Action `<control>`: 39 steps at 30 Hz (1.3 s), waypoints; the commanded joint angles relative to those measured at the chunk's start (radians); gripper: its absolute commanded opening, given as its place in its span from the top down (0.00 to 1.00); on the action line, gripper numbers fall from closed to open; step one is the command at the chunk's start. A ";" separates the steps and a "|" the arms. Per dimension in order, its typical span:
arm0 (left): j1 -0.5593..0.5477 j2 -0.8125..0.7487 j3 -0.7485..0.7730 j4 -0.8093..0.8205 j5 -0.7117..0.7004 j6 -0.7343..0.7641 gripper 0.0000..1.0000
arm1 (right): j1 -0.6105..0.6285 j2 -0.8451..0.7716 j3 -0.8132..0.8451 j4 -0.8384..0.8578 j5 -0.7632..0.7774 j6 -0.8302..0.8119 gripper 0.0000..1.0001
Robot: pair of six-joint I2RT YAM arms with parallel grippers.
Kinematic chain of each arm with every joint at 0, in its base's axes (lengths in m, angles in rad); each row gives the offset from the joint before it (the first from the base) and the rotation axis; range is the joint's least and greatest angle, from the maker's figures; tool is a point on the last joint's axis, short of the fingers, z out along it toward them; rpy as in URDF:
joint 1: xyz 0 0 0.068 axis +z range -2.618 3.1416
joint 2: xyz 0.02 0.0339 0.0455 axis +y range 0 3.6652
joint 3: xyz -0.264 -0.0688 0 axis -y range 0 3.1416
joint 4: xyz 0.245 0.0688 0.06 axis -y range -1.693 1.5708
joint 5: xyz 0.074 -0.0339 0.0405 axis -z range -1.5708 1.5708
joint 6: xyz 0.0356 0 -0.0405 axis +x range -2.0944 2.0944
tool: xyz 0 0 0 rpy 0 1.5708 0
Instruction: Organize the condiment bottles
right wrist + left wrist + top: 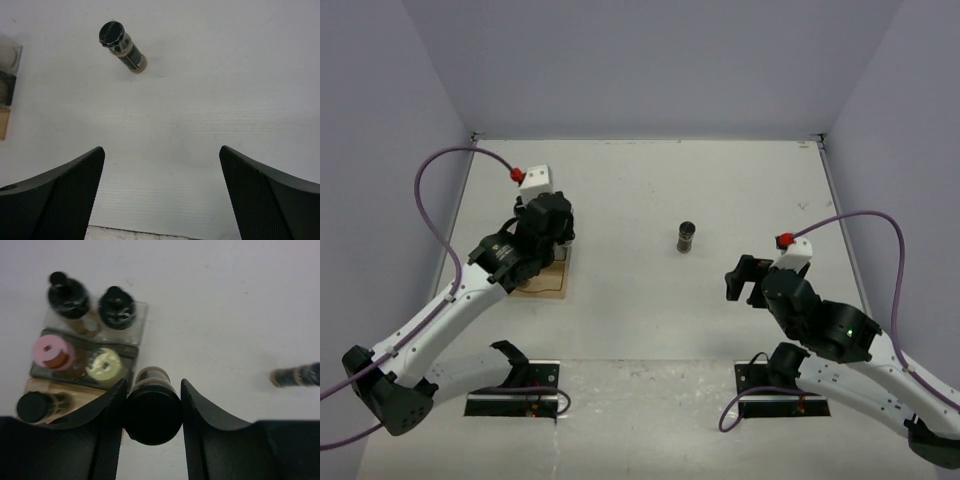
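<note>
Left claw (pixel 153 385) is clamped on a black-capped jar (pixel 152 412), seen cap-on at the rack's (pixel 55 387) front edge, just beside the cream-yellow jar (pixel 103 365). Placement into the free front slot is judged the step. The jar should be kept vertical, neighbours not nudged, and released only once seated. Right claw (pixel 161 149) is spread wide, nothing held. A lone jar (pixel 122 47) stands on the counter (pixel 225 75) ahead of it.
</note>
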 commanded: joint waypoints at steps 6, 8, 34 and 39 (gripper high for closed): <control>0.255 -0.096 -0.226 -0.047 -0.001 -0.037 1.00 | 0.006 0.019 0.000 0.048 -0.028 -0.026 0.01; 0.281 -0.091 -0.243 -0.036 0.022 -0.042 1.00 | 0.004 0.019 -0.001 0.049 -0.032 -0.029 0.01; 0.341 -0.035 -0.474 0.147 -0.064 -0.211 0.54 | 0.004 0.045 -0.004 0.088 -0.098 -0.078 0.01; 0.341 -0.081 -0.477 0.163 -0.011 -0.180 0.37 | 0.004 0.056 -0.003 0.089 -0.103 -0.081 0.01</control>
